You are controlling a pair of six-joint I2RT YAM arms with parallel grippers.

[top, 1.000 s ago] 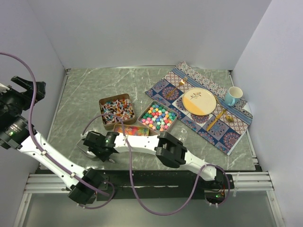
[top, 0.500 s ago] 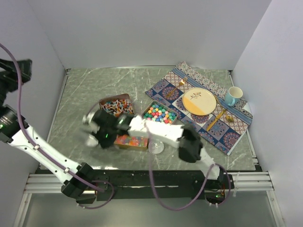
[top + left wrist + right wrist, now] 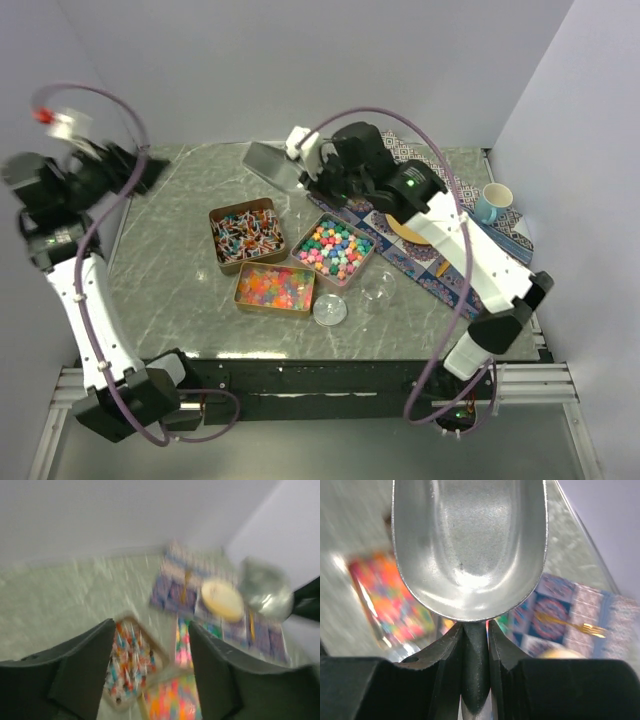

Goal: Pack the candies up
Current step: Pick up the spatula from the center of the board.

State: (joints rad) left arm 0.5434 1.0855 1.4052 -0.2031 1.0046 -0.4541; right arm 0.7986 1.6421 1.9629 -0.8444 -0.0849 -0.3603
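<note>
The candies lie in three copper tins: wrapped stick sweets (image 3: 246, 234), chunky pastel pieces (image 3: 335, 249) and tiny glossy beads (image 3: 275, 287). My right gripper (image 3: 306, 160) is raised over the back of the table, shut on the handle of a metal scoop (image 3: 266, 163). In the right wrist view the scoop's bowl (image 3: 470, 545) is empty, and its handle sits between the fingers of that gripper (image 3: 476, 630). My left gripper (image 3: 140, 166) hangs high at the left, open and empty. Blurred stick sweets (image 3: 129, 662) and beads (image 3: 175, 700) show below the left gripper (image 3: 151, 625).
A clear round jar (image 3: 378, 290) and its lid (image 3: 330, 310) stand near the front edge, right of the bead tin. A patterned placemat (image 3: 350, 190) at the back right carries a plate (image 3: 420, 215) and gold cutlery. A blue cup (image 3: 492, 203) stands by the right wall.
My right arm has swung up from low at the table's front left to high over the back, carrying the scoop. The left arm has turned inward from the left wall. Jar and lid are uncovered.
</note>
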